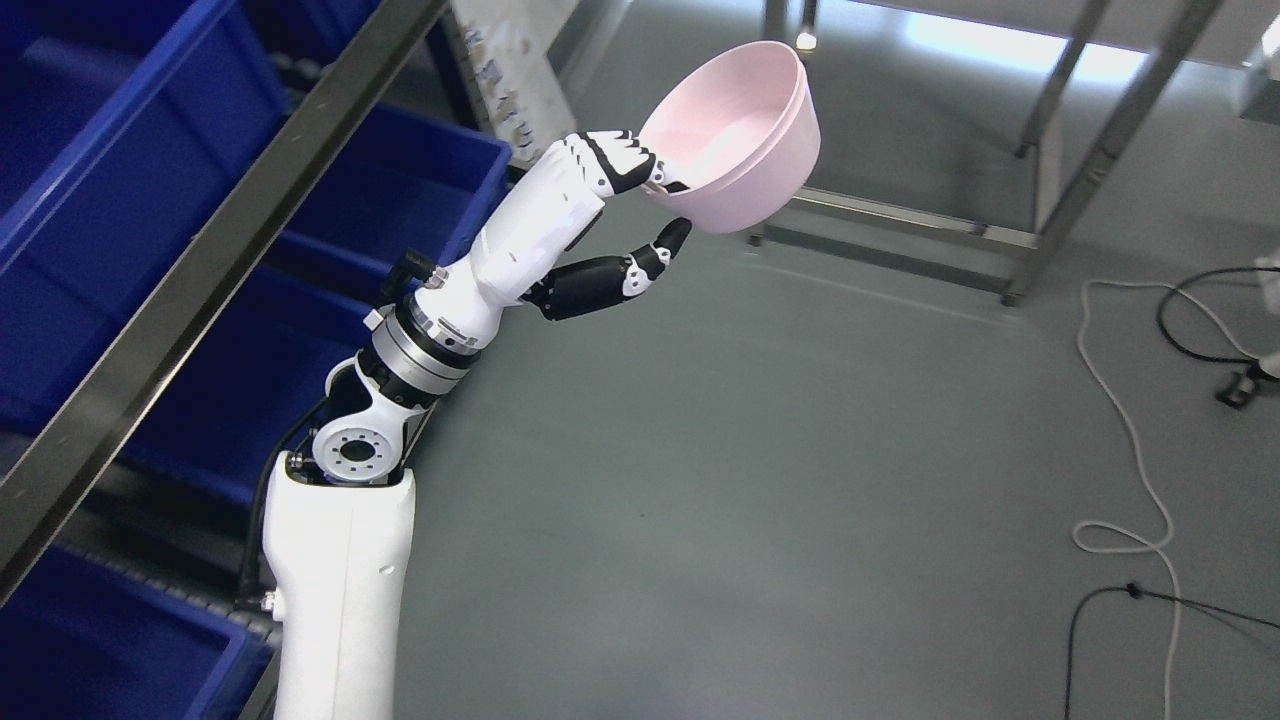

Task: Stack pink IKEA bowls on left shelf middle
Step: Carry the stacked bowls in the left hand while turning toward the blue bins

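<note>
Blue plastic bins point(120, 200) with hard, glossy walls fill the shelf behind the slanted grey metal rail point(200, 270) on your left; expect a collision there if you swing wide. Moving right, the left hand point(640, 215) pinches the pink bowl point(745, 140) at its rim only, fingers point(625, 160) inside, thumb beneath, held aloft over smooth grey floor point(750, 450); the slick, tilted, round bowl may slip or rotate

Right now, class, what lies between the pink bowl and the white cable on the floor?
Grey floor and part of a metal frame, in the head view. The pink bowl is held up by the left hand; the white cable lies far right.
</note>
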